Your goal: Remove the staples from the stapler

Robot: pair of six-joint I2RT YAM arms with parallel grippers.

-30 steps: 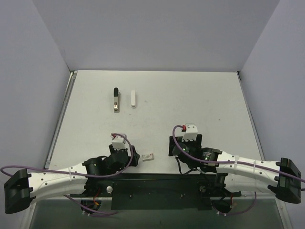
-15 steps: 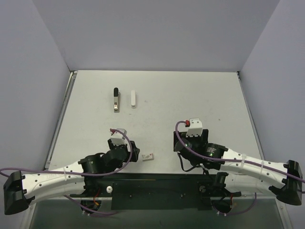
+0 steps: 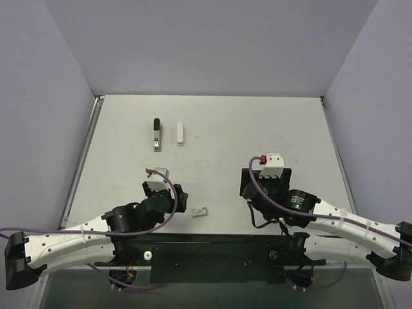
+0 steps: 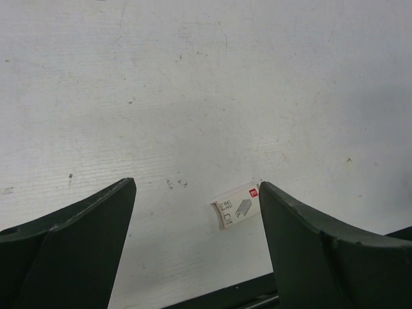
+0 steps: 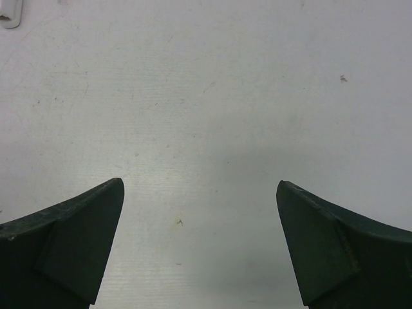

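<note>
Jaws of both arms held wide apart, empty. Stapler [image 3: 156, 134] untouched on tabletop [image 3: 270, 129]; to be approached across narrow width, staple box [image 4: 238, 206] avoided.

Even, bright diffuse light; soft shadows under arms; wrist views sharp on table [image 4: 206, 96], fingers [image 5: 71, 244] dark, slightly blurred

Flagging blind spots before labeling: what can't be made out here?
Stapler: top view, too small to tell whether staples remain.
Staple box: left wrist view, print too small to read.
White object: right wrist view, cut off by the corner; identity unclear.
</note>
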